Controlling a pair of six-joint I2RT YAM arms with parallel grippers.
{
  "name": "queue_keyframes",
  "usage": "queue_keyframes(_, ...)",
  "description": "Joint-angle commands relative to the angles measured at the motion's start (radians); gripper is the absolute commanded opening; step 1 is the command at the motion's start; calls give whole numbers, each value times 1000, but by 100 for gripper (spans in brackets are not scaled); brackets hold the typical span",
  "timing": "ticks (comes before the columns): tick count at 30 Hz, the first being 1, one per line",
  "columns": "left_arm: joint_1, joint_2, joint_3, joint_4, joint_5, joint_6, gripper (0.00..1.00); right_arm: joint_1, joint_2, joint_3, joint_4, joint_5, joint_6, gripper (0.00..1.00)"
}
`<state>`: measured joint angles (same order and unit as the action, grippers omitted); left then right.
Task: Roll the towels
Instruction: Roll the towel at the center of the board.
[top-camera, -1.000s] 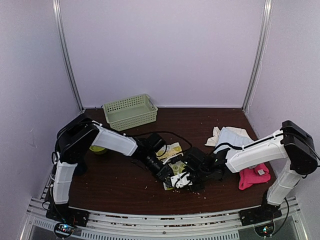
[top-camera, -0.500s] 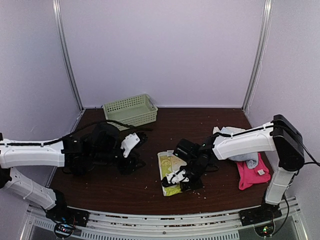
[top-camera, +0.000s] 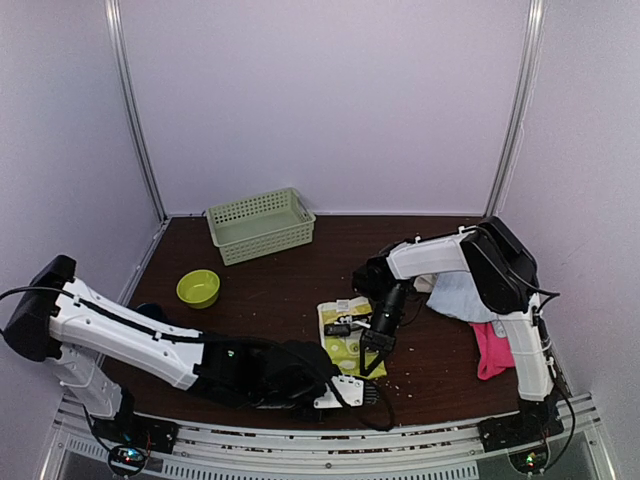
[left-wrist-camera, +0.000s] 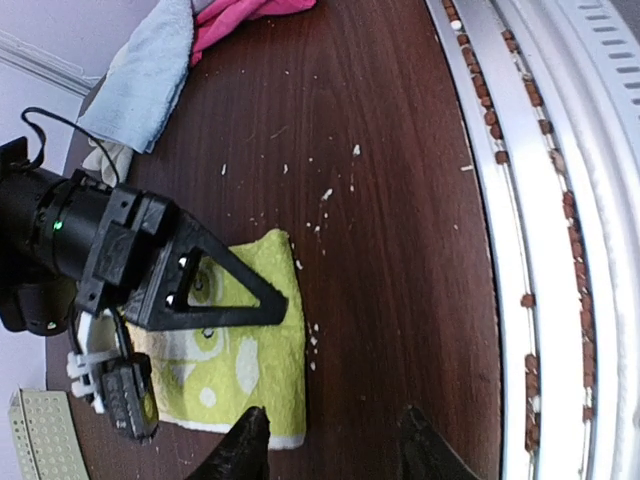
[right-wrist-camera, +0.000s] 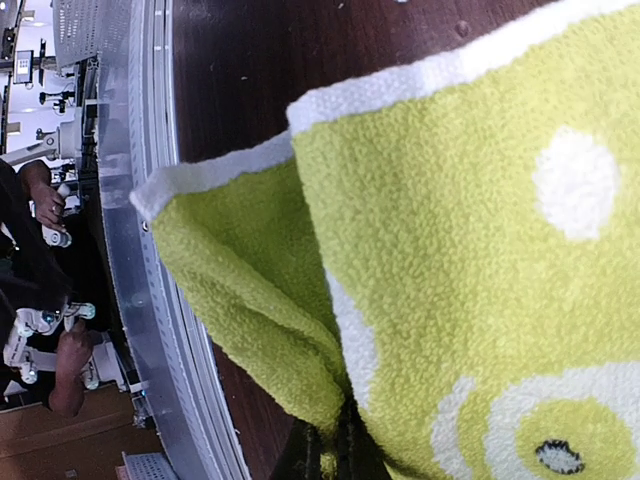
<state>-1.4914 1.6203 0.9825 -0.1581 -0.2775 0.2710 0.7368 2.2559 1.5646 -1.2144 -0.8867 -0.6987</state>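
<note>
Item: lime-green terry towel with pale lemon print (top-camera: 345, 335), spread on the dark wood bench (top-camera: 260, 330), one edge pinched.

It lies centre-right on the bench. Its long axis appears to run near-to-far at a slight slant, with the far end pointing toward the pale green plastic basket (top-camera: 260, 222). The right fingers (top-camera: 376, 345) are clamped together on its near edge between the corners, and a fold of cloth is raised off the wood. The left fingers (left-wrist-camera: 248, 448) stand apart and empty, raised at the bench's near edge, with the towel's near hem just ahead of them. The right arm is on the cloth and the left is close by. A roll would probably start from the near hem and run along the long axis. At the far right, a light blue towel (top-camera: 460, 298) and a hot pink towel (top-camera: 488, 352) lie unrolled. A small lime-green bowl (top-camera: 198, 288) sits at the left.
</note>
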Motion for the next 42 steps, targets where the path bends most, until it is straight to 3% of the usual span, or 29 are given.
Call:
queue_keyframes(1,12,158,95,119,-100,82,47,-3,44,21,2,90,41,0)
queue_keyframes(14,78,321,113,198,-151,94,40,-4,29,7,19,99,47,0)
queue_keyframes(18,89,360,130,185,-109,82,31,-7,29,1,39,94,57,0)
queue_keyframes(21,99,378,153,156,-82,66,15,-9,29,11,34,80,55,0)
queue_keyframes(24,115,383,166,125,-69,37,6,-11,1,27,8,64,34,0)
queue_keyframes(28,140,373,190,51,-34,-17,1,-40,-85,101,-120,-33,-43,12)
queue_keyframes(31,163,353,205,-12,67,-80,0,-98,-190,160,-142,-74,-26,24)
queue_keyframes(35,216,337,226,-70,280,-179,0,-191,-335,213,-106,-49,42,30)
queue_keyframes(40,316,372,303,-137,627,-302,0,-239,-590,116,59,-17,138,27)
queue_keyframes(42,371,403,333,-139,756,-353,0,-234,-739,6,186,-96,156,22)
